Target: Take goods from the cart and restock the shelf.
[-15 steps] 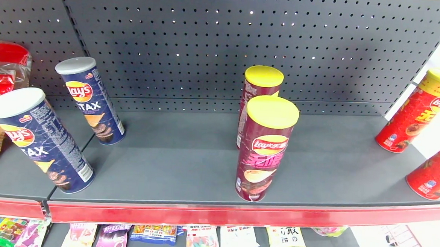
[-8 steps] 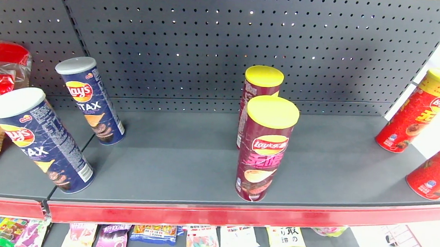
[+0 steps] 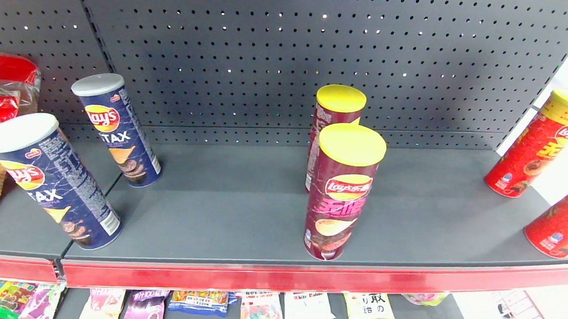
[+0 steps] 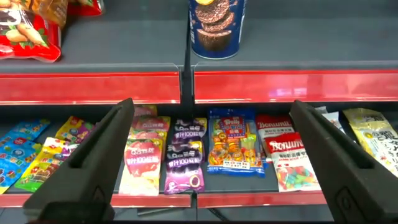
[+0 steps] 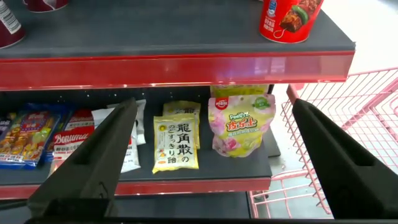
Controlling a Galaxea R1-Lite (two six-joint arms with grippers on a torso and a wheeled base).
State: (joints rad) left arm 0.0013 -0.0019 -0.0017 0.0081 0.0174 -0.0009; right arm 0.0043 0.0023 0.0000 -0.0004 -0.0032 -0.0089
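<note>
Left gripper [image 4: 205, 165]: fingers [image 4: 93, 158] released wide, empty; candy packets [image 4: 186, 155] lay beyond, between them.
Right gripper [image 5: 208, 165]: fingers [image 5: 339, 155] released, empty; yellow packet [image 5: 176, 143] and pink-green packet [image 5: 241, 124] lay beyond, between them.
Cart [image 5: 357, 118]: pink wire, beyond the right fingers, past the shelf [image 5: 186, 68] end.
Goods: blue chip cans [image 3: 52, 181], maroon chip cans [image 3: 343, 192] and red chip cans [image 3: 537, 143] stood on the higher shelf board, beyond the fingers.
</note>
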